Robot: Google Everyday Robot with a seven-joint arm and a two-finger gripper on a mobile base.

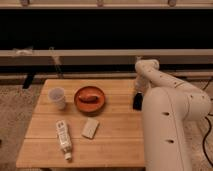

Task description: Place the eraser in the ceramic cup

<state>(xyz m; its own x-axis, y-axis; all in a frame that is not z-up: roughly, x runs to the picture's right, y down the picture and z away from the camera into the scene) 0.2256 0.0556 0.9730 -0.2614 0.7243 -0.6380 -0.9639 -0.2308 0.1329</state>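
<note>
The ceramic cup (56, 96) is small and pale, and stands upright on the left part of the wooden table (115, 142). My gripper (137, 102) shows as a dark shape at the end of the white arm (165, 100), low over the table's right edge, far right of the cup. I cannot pick out the black eraser as a separate thing. It may be part of that dark shape at the gripper.
An orange-brown bowl (90, 99) with something reddish in it sits right of the cup. A beige flat block (90, 128) and a white tube (63, 139) lie nearer the front. A dark wall with a rail runs behind the table.
</note>
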